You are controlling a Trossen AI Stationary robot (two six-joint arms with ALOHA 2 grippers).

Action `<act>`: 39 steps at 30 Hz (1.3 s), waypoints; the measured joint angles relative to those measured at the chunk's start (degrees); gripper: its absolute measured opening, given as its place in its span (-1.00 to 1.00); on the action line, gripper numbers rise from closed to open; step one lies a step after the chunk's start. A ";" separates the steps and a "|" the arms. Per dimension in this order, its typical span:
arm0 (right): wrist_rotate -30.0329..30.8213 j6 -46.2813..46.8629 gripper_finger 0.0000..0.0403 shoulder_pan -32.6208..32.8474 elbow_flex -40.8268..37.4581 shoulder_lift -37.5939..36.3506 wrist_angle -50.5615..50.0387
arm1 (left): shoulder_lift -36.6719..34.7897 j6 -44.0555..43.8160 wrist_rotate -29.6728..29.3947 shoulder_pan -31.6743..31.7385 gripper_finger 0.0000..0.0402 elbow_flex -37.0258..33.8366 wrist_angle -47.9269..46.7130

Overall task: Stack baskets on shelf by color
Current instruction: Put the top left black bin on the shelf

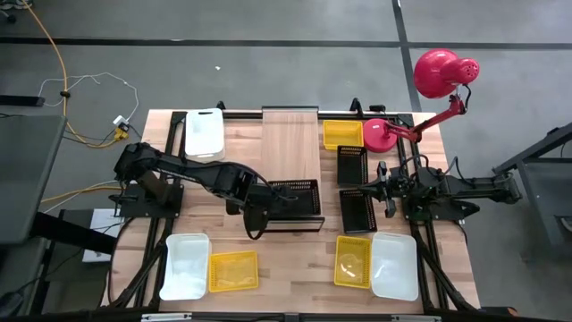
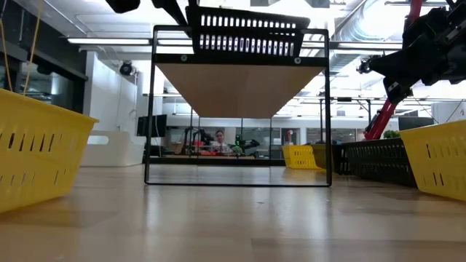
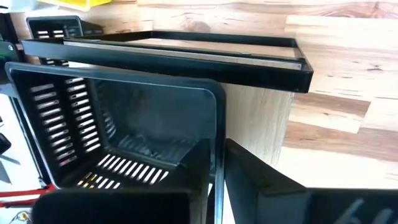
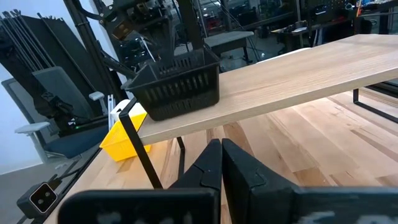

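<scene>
The left tool (image 1: 257,213) grips the short wall of a black basket (image 1: 295,197) that rests on the near end of the shelf (image 1: 290,143), at about six o'clock of the board in the high view. In the left wrist view its fingers (image 3: 249,171) straddle that rim, one inside and one outside, so I judge the basket is being set down or is about to be let go. Placing it at the end leaves the rest of the board free for the other colours. The basket is shallow and rectangular, with slotted mesh sides and a slotted floor, and it sits upright and square to the shelf's dark frame. The right tool (image 1: 386,190) is clenched on nothing, waiting over the worktop at three o'clock of the shelf, beside more black baskets (image 1: 356,210).
</scene>
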 joint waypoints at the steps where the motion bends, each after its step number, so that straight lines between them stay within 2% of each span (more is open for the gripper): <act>1: 0.00 0.01 -1.00 -0.02 0.01 0.00 0.01 | 0.00 -0.54 0.14 0.00 -0.79 0.00 0.00; 15: -0.02 0.01 -1.00 -0.02 -0.01 0.00 -0.01 | -0.04 -5.07 -1.39 -0.28 -0.28 0.02 -0.10; 22: 0.00 -0.01 -1.00 -0.02 -0.01 0.00 0.01 | -2.48 -9.48 -11.77 -1.60 -0.20 0.22 -0.66; 28: 0.00 0.00 -1.00 0.00 0.00 0.00 0.01 | -7.88 -15.33 -20.70 -1.64 -0.22 4.39 -0.79; 30: 0.00 -0.01 -1.00 -0.01 -0.01 0.00 0.01 | -10.29 -21.55 -22.79 -1.62 -0.22 6.90 -0.62; 32: -0.01 0.00 -1.00 0.00 -0.01 0.00 0.01 | -13.34 -32.20 -21.93 -1.24 -0.22 8.86 -0.25; 34: 0.00 0.01 -1.00 0.00 -0.01 0.00 0.01 | -16.78 -45.56 -17.07 -0.10 -0.22 9.77 1.53; 36: 0.00 0.00 -1.00 -0.01 -0.01 0.00 0.01 | -20.39 -58.45 -9.08 1.88 -0.22 9.56 2.29; 39: -0.01 0.00 -1.00 0.00 0.00 -0.02 0.01 | -25.82 -71.32 0.19 4.47 -0.22 6.00 6.01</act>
